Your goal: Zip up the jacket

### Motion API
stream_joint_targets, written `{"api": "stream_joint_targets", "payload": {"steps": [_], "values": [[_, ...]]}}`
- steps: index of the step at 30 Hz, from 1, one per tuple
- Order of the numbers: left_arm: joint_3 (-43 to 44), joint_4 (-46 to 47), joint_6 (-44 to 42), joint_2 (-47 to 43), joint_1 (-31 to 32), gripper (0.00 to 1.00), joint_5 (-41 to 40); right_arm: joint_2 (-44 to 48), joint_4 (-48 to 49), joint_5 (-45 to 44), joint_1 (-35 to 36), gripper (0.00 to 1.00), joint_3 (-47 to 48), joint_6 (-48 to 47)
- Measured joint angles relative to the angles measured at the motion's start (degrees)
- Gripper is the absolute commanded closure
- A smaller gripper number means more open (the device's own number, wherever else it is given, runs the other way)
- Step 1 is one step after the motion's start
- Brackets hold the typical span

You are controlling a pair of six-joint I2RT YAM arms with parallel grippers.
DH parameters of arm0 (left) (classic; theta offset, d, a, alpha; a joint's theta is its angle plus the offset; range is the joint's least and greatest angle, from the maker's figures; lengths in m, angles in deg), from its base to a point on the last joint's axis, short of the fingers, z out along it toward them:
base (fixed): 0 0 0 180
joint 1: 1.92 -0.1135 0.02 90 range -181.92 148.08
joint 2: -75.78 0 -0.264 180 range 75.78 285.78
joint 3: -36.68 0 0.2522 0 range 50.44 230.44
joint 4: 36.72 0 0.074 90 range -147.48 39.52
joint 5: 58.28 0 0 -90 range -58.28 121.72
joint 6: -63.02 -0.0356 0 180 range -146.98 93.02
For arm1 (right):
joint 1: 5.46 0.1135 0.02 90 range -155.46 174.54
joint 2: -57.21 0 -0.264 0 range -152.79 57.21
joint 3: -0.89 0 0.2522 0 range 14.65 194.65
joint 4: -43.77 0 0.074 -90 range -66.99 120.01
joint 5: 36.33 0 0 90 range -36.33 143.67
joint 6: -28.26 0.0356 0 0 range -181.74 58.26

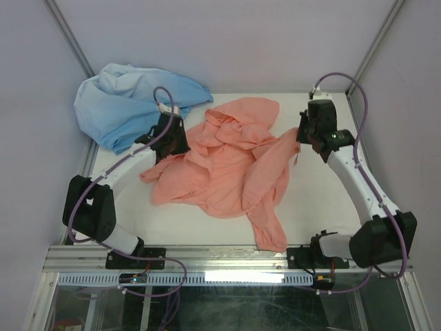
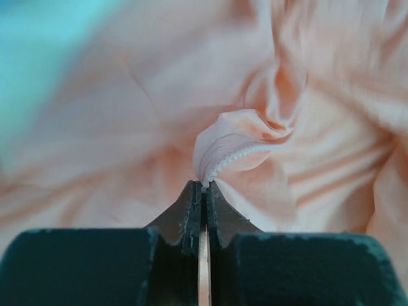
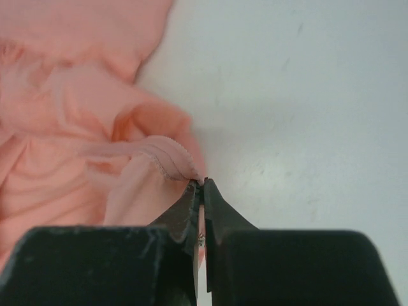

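Crumpled salmon-pink jacket point(image 1: 219, 174), zip open

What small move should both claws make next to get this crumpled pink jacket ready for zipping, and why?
Probably ease the two claws apart to pull the gripped edges straight. The left claw is shut on a fold showing zipper teeth, the right claw on a stitched edge, and the jacket lies bunched between them.
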Motion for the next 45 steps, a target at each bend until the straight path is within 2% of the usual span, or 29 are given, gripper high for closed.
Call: {"api": "stream_joint_targets", "payload": {"steps": [4,9,11,14,20,27,29,32,34,36,38,39,41,45], "values": [[16.3,-7.3,-4.6,0.2,-8.6,1.0,-5.0,-13.3,-2.5,-5.8,-6.0,1.0,18.0,-3.3],[44.0,-15.7,-11.6,3.4,-13.4,1.0,-13.3,-27.9,-6.3,-12.6,-10.2,1.0,44.0,-7.4],[51.3,-17.0,-14.2,3.1,-13.8,1.0,-15.5,-29.1,-7.4,-13.1,-10.3,1.0,49.2,-8.7],[53.2,-17.7,-16.1,0.6,-13.4,1.0,-15.1,-26.3,-7.1,-12.6,-8.5,1.0,48.5,-10.5],[38.1,-20.2,-16.1,-4.9,-6.9,1.0,-10.9,-15.6,-7.0,-7.7,3.5,1.0,31.8,-11.3],[17.2,-21.8,-11.6,-4.3,8.3,1.0,-3.7,-13.6,-8.1,2.8,17.7,1.0,11.7,-7.9],[10.8,-19.7,-8.9,-4.3,13.4,0.97,-1.3,-13.6,-7.5,6.4,20.8,1.0,6.9,-6.5],[4.1,-15.2,-5.5,-4.8,17.3,0.94,1.7,-13.6,-5.4,11.8,24.5,1.0,1.0,-4.3],[-1.8,-10.9,-2.5,-5.7,19.6,0.87,3.8,-13.8,-3.7,15.1,26.4,1.0,-2.2,-2.9],[-7.1,-7.2,0.3,-6.4,21.2,0.78,5.7,-13.9,-0.5,19.2,27.5,0.89,-5.9,-1.4],[-12.3,-3.0,3.5,-7.3,22.3,0.73,7.8,-14.1,1.9,22.8,27.8,0.7,-9.1,0.0],[-14.4,-1.1,4.9,-7.8,22.6,0.7,8.8,-14.1,2.6,24.2,27.8,0.64,-10.4,0.6],[-17.7,1.9,7.2,-9.7,22.9,0.64,10.9,-13.8,3.8,26.1,27.8,0.56,-12.5,1.4],[-20.4,5.5,9.6,-15.0,22.9,0.54,13.3,-9.5,3.8,25.7,27.7,0.48,-14.9,2.6]]}}
